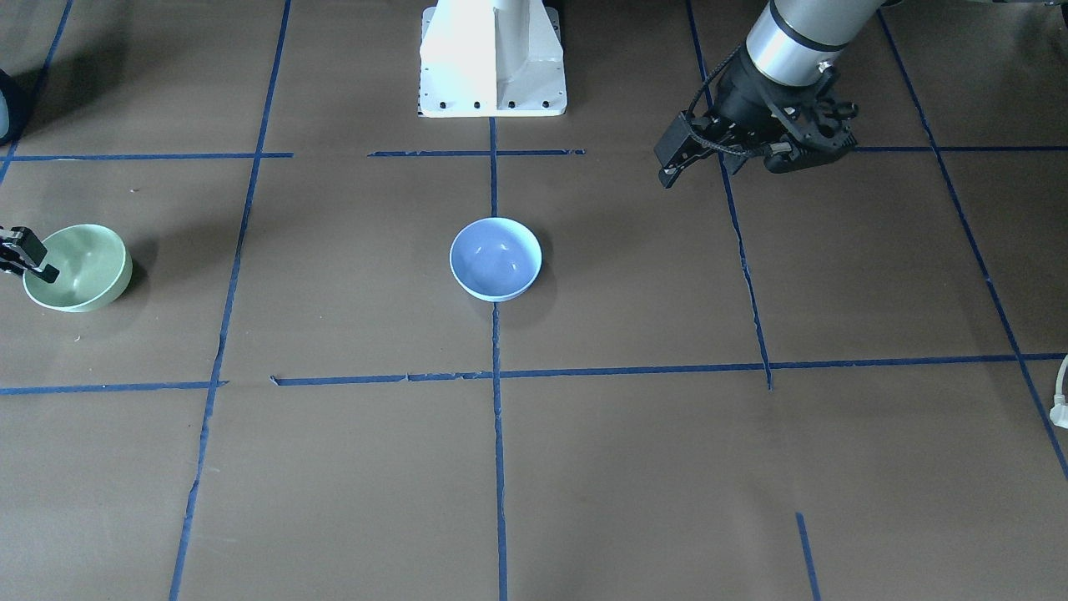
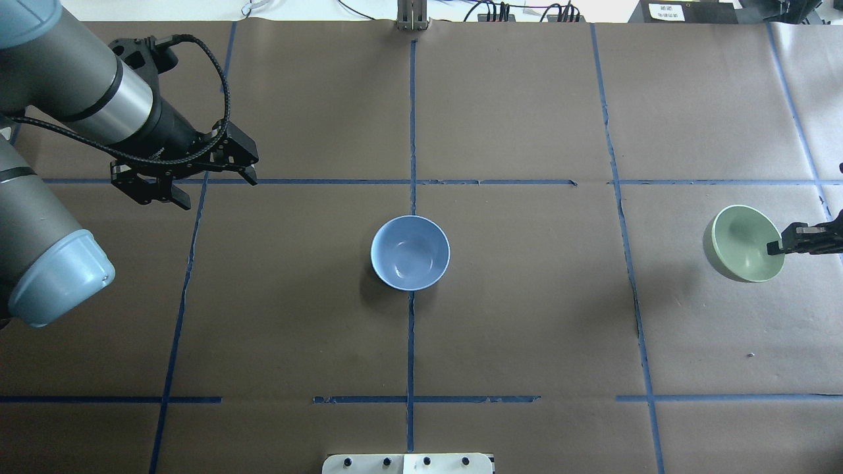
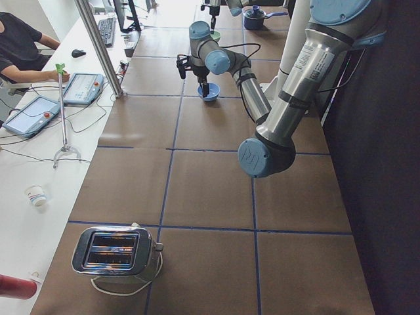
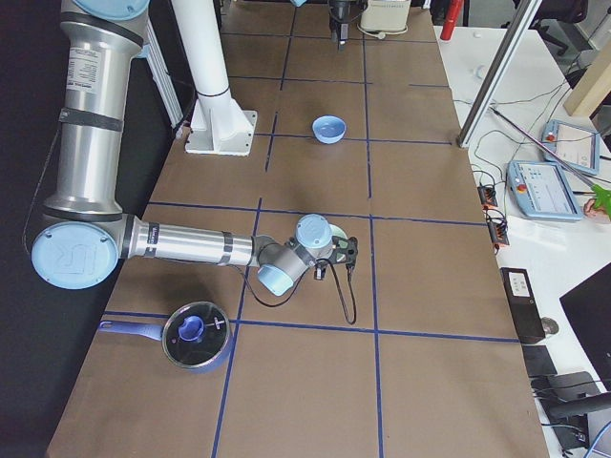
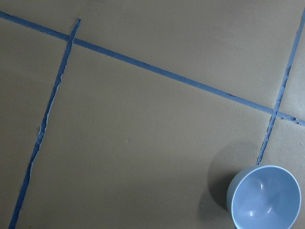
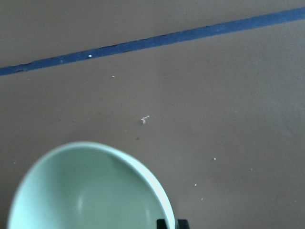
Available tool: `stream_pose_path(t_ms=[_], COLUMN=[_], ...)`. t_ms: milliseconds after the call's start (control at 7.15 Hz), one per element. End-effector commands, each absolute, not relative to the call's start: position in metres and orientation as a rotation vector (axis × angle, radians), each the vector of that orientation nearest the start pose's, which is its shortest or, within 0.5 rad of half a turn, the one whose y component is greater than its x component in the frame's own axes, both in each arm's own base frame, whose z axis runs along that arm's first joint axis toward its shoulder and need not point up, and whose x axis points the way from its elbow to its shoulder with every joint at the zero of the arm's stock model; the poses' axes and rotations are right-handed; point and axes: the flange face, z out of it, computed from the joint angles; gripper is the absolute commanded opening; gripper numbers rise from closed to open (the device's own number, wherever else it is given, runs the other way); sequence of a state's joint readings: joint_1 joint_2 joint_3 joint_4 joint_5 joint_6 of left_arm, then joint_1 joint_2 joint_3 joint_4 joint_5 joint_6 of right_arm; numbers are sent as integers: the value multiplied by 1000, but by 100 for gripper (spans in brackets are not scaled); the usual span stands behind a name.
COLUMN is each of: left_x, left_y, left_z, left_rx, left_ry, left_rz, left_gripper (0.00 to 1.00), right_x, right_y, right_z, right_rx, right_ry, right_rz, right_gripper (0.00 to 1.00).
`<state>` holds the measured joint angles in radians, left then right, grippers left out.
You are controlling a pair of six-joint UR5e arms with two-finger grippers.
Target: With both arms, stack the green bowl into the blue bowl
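So right now the small round pale mint-green bowl (image 2: 741, 247) is over on the right half of the brown paper-covered tabletop (image 2: 527, 316), well in from the right end edge. The black two-finger right hand (image 2: 776, 248) is clamped on its rim on the side nearest that edge, one fingertip inside and one outside as far as I can tell. The bowl sits tilted rather than flat, so I'd guess it's hanging from that pinch, though I can't tell if its bottom touches the paper. The small round light periwinkle-blue bowl (image 2: 409, 253) is upright and empty in the middle of the tabletop, sitting on the long blue tape line (image 2: 412, 131), well apart from the green bowl. The black two-finger left hand (image 2: 217, 191) hovers over the left half with its fingers spread, gripping nothing, also well apart from the blue bowl. IMO the step in hand is carrying the green one across. A rim pinch on a glossy bowl is kinda sketchy, so I'd lift clear first, move slow, and level it out before lowering so it nests instead of catching the blue rim. The blue bowl looks light and would probably skid if bumped, so the left hand could come in and steady it. Let go only once it's seated.
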<state>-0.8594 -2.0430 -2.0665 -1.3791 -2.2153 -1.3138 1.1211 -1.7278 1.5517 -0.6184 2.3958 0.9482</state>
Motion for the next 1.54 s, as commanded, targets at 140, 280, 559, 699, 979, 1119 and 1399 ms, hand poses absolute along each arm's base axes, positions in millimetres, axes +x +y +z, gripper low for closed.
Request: stream_pose_path(t_ms=[140, 280, 559, 699, 979, 1119, 1399], left_x=[292, 278, 229, 213, 189, 183, 163], left_y=[-457, -461, -455, -455, -458, -461, -457], left_z=[229, 244, 314, 336, 361, 367, 395], left_rx=[-124, -102, -25, -13, 7, 13, 18], left_ry=[932, 914, 838, 813, 786, 778, 751], left_rz=[-312, -297, -124, -86, -43, -31, 18], left_gripper=[100, 100, 100, 100, 100, 100, 100], right_x=[-144, -176, -279, -338, -442, -471, -498], right_y=[-460, -481, -501, -497, -444, -422, -401], right_z=[504, 456, 364, 302, 241, 239, 238], right_rx=[57, 40, 101, 105, 137, 158, 171], right_ry=[-1236, -1291, -1318, -1283, -1245, -1233, -1224], right_rz=[240, 245, 173, 160, 157, 165, 152], right_gripper=[0, 0, 0, 0, 0, 0, 0])
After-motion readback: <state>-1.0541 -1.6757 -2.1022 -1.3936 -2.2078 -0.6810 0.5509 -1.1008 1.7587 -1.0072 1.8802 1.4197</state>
